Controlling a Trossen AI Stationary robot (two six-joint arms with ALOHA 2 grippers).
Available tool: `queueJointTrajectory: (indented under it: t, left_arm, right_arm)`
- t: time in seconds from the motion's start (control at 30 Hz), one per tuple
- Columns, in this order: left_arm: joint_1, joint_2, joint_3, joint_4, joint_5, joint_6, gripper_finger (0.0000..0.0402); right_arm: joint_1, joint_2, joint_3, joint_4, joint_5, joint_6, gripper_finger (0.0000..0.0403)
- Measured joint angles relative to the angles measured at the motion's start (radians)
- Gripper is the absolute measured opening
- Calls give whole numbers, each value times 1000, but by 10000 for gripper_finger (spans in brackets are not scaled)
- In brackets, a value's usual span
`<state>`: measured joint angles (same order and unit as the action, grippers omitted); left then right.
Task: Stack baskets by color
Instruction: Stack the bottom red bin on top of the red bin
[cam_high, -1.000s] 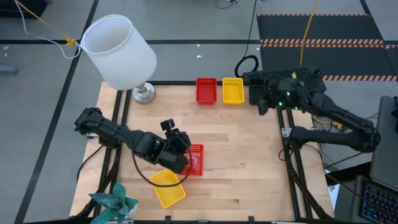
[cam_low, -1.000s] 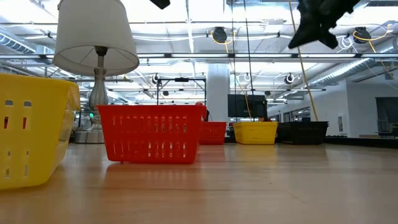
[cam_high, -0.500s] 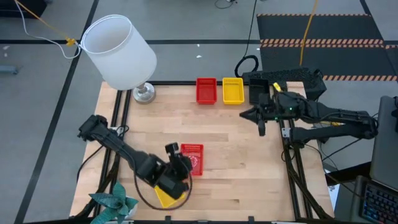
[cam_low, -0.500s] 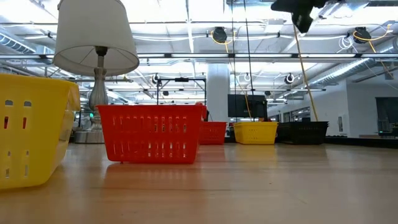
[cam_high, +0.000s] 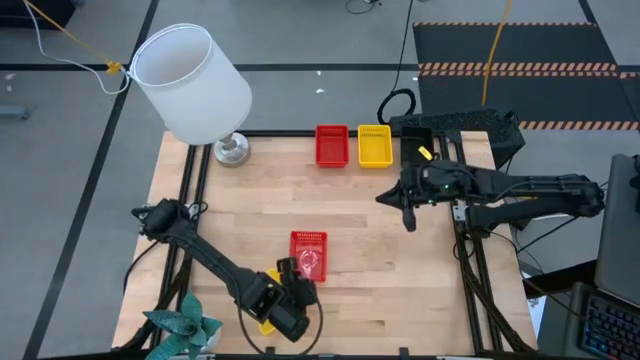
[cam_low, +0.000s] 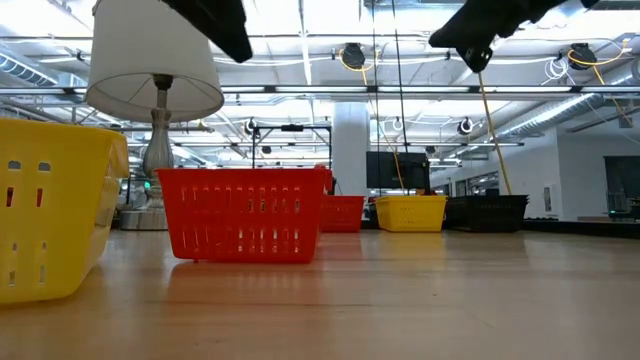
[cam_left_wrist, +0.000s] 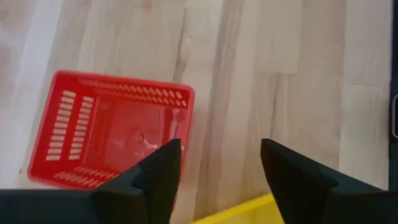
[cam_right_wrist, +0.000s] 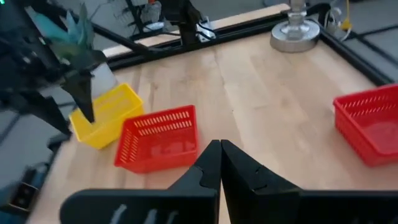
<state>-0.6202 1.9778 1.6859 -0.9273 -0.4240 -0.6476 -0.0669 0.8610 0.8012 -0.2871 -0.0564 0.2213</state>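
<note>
My left gripper (cam_high: 300, 296) (cam_left_wrist: 217, 168) hangs open, slanting down, over the table's near edge. It stands above a yellow basket (cam_high: 262, 322) (cam_low: 50, 210), most of which it hides from above. Only that basket's corner (cam_left_wrist: 242, 213) shows below the fingers. A red basket (cam_high: 308, 255) (cam_left_wrist: 112, 137) stands flat on the wood just beyond it. My right gripper (cam_high: 385, 197) (cam_right_wrist: 219, 155) is shut and empty, high over the table's right half. Red (cam_high: 331, 145), yellow (cam_high: 375, 145) and black (cam_low: 487, 212) baskets line the far edge.
A white lamp (cam_high: 195, 85) stands on its metal base (cam_high: 231, 150) at the far left corner. A green plant (cam_high: 182, 325) sits at the near left corner. Bare wood lies between the middle red basket and the far row.
My left gripper has swung toward the near edge and sunk, leaving the red basket's side and coming over the yellow basket. My right gripper has drawn away from the far right corner toward the table's middle, turning as it went. No basket has moved.
</note>
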Motion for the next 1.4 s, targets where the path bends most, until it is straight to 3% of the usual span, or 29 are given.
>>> queueJointTrajectory:
  t: [0.2, 0.37, 0.93, 1.1, 1.4]
  left_arm:
    - [22, 0, 0, 9, -4, 24, 280]
    - [26, 10, 0, 13, 3, 41, 283]
    - [85, 122, 0, -18, -2, 95, 189]
    - [105, 131, 0, -42, 41, 125, 161]
    - [110, 164, 0, -91, 70, 155, 133]
  right_arm:
    - [0, 10, -16, 55, 4, -147, 0]
    - [0, 10, -16, 109, 5, -189, 0]
    - [0, 10, -16, 149, 3, -227, 0]
    - [3, 10, -16, 149, 2, -225, 0]
    - [3, 10, -15, 141, 0, -144, 0]
